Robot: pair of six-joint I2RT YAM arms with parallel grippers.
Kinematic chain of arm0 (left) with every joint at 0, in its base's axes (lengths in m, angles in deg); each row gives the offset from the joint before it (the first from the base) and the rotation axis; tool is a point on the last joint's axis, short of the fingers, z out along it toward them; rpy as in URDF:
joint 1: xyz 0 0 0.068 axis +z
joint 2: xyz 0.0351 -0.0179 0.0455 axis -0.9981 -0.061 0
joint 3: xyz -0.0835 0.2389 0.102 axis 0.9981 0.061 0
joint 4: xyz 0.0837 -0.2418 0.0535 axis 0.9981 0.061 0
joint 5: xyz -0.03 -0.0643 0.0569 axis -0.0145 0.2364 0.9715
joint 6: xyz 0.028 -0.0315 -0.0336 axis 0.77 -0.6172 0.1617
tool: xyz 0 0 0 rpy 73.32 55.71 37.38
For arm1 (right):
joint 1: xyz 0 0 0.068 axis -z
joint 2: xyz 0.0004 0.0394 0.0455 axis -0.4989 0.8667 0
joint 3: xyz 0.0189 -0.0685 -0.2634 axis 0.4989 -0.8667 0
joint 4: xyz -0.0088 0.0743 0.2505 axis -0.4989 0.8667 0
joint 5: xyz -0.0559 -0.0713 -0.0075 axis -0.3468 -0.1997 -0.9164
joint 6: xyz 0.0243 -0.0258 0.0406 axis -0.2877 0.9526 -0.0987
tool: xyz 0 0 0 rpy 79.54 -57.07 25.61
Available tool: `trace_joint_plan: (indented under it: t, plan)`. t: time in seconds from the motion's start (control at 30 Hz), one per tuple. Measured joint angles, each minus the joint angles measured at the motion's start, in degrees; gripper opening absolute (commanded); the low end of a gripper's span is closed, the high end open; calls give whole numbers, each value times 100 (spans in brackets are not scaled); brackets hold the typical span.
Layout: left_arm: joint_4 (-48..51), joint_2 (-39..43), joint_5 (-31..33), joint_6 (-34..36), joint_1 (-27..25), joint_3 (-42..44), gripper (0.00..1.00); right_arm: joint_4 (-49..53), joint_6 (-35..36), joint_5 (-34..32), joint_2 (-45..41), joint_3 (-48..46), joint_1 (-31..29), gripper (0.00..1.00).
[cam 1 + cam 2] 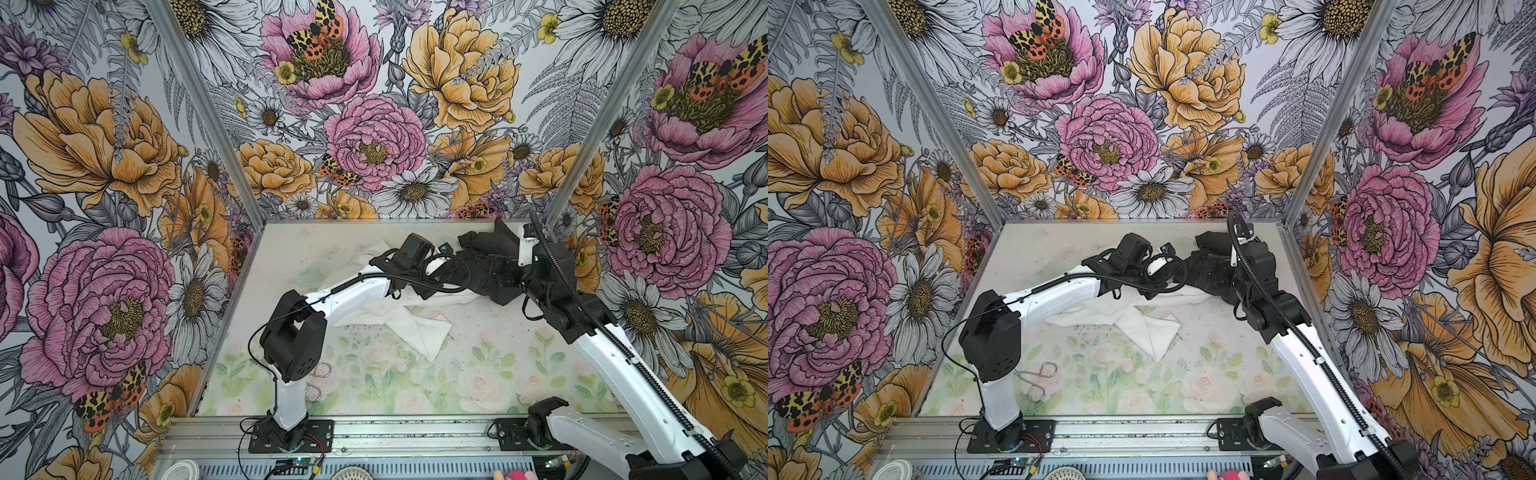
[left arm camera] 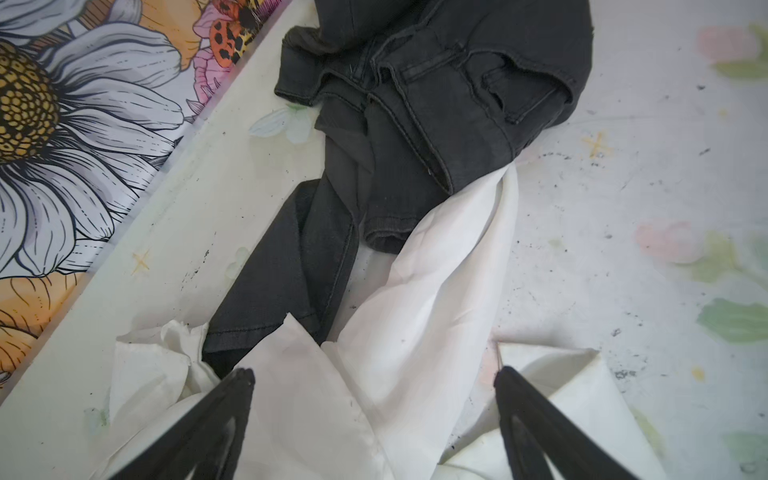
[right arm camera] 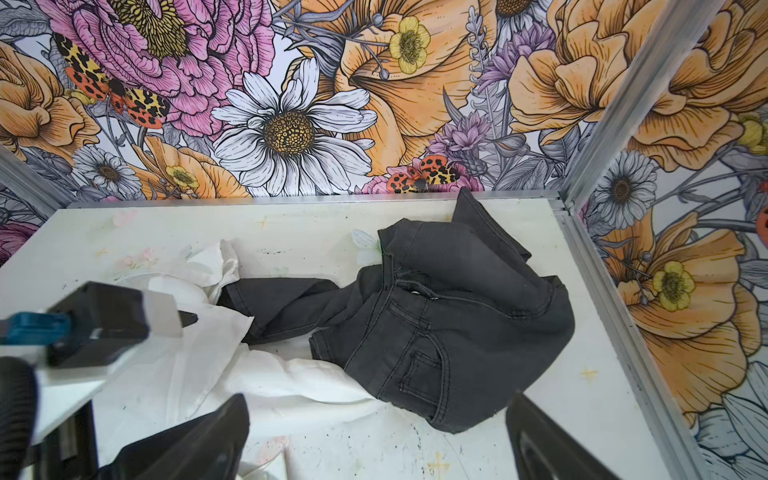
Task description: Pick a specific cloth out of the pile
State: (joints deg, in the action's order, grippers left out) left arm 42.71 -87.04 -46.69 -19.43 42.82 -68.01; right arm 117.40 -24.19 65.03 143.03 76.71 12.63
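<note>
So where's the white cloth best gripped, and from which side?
Grip the loose fold of the cloth below the open left gripper, coming down from above on the side away from the jeans. Its far end runs under the jeans' waistband, so it is pinned there. The free, bunched part looks the safest hold, and it can be drawn away from the jeans.

cloth (image 1: 419, 330): plain white, thin, rumpled, spread mid-tabletop (image 1: 498, 345), 1 corner toward near edge, far part tucked under pile | pile (image 3: 457, 324): charcoal denim jeans, bunched by far-right corner, 1 leg stretched onto cloth
</note>
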Motion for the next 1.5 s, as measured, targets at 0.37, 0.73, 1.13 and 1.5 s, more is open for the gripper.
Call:
trace_joint_plan:
  t: [0.37, 0.73, 1.13, 1.5]
  plan:
    - [708, -658, 334, 831, -83, -581, 89, -2, 2, 28, -568, -470, 584, 97]
    - [916, -881, -450, 1130, -109, -708, 88, -2, -68, 289, -822, -721, 1266, 97]
    - [1130, -1814, -444, 1141, -120, -1182, 41, -2, -251, 658, -960, -852, 1718, 97]
    - [1172, -1740, -199, 909, -118, -1292, 0, 0, -254, 800, -966, -866, 1847, 97]
